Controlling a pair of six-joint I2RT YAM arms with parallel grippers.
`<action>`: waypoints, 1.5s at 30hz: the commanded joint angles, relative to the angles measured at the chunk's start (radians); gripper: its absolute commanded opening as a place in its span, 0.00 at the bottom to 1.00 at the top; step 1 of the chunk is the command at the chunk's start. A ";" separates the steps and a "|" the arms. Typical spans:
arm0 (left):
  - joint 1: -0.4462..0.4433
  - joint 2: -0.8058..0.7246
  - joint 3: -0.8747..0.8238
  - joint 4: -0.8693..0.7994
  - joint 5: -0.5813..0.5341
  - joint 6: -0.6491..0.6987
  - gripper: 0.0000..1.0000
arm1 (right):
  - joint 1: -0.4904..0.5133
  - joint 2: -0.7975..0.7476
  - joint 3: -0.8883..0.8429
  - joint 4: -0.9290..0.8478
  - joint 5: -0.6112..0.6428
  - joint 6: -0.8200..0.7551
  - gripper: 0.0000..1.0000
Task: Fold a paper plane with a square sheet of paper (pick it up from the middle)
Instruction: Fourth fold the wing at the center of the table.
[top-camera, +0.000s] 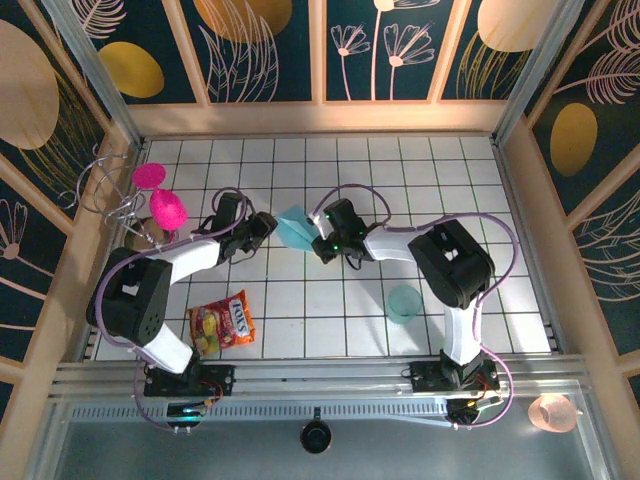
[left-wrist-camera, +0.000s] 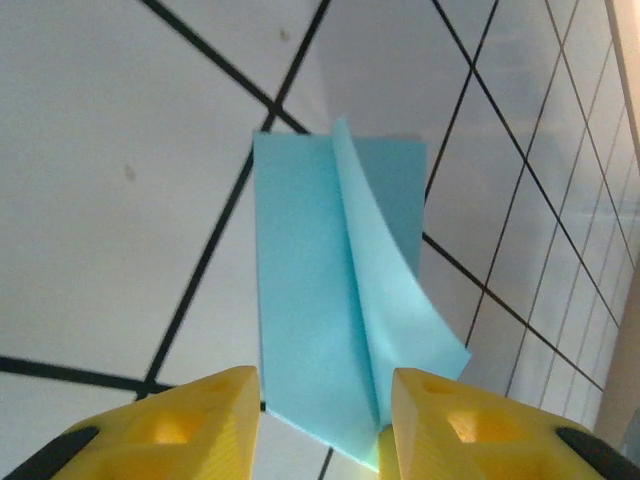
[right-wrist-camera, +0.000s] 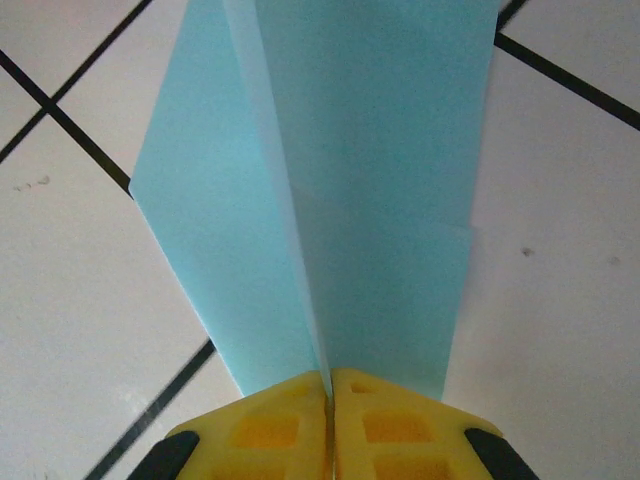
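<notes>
The left arm (top-camera: 150, 300) and right arm (top-camera: 455, 265) look the same, with white shells between bulky black joint housings. A thin lilac cable (top-camera: 352, 187) loops along each one. Each has a black base (top-camera: 190, 381) with small wires at it. The left tool (left-wrist-camera: 325, 430) and right tool (right-wrist-camera: 330, 410) have yellow plastic fingers (left-wrist-camera: 205, 425) with moulded hollows, and black parts behind them.

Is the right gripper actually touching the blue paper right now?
Touching. In the right wrist view the right gripper is pinched shut on the blue paper, at its crease.
</notes>
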 joint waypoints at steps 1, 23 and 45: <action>-0.036 -0.024 -0.039 0.126 0.047 -0.043 0.38 | -0.021 -0.071 -0.028 -0.072 -0.025 -0.012 0.10; -0.122 0.093 -0.077 0.315 0.112 -0.088 0.33 | -0.110 -0.007 0.035 -0.163 -0.375 0.126 0.06; -0.130 0.161 -0.058 0.330 0.134 -0.041 0.34 | -0.180 0.103 0.111 -0.188 -0.623 0.262 0.01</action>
